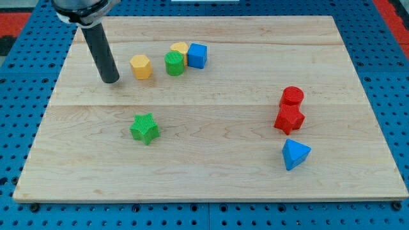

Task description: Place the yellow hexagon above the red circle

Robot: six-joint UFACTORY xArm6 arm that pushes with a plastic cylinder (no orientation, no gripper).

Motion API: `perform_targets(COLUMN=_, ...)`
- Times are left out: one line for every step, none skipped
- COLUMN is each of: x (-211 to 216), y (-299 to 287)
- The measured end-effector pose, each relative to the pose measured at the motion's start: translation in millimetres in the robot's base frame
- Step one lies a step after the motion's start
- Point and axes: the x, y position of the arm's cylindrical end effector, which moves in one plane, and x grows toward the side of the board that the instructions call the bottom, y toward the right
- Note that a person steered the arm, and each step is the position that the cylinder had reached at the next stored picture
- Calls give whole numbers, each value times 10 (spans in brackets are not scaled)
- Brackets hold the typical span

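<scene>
The yellow hexagon (140,66) lies on the wooden board (211,166) in the upper left part of the view. The red circle (293,96) lies far to the right, touching a red star-like block (289,119) just below it. My tip (111,80) rests on the board a short way to the left of the yellow hexagon, apart from it.
A green cylinder (174,64), a second yellow block (180,50) and a blue cube (197,55) cluster just right of the hexagon. A green star (145,128) lies lower left of centre. A blue triangular block (295,154) lies below the red blocks.
</scene>
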Motion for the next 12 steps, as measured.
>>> perform_targets(x=-206, y=-14)
perform_targets(x=-228, y=614)
perform_targets(x=-183, y=1450)
perform_targets(x=-183, y=1409)
perform_targets(x=-39, y=1287)
perform_targets(x=87, y=1698)
perform_targets(x=28, y=2786)
perform_targets(x=10, y=2479)
perform_targets(x=334, y=2270)
perform_targets(x=447, y=2756)
perform_targets(x=251, y=2884)
perform_targets(x=202, y=3147)
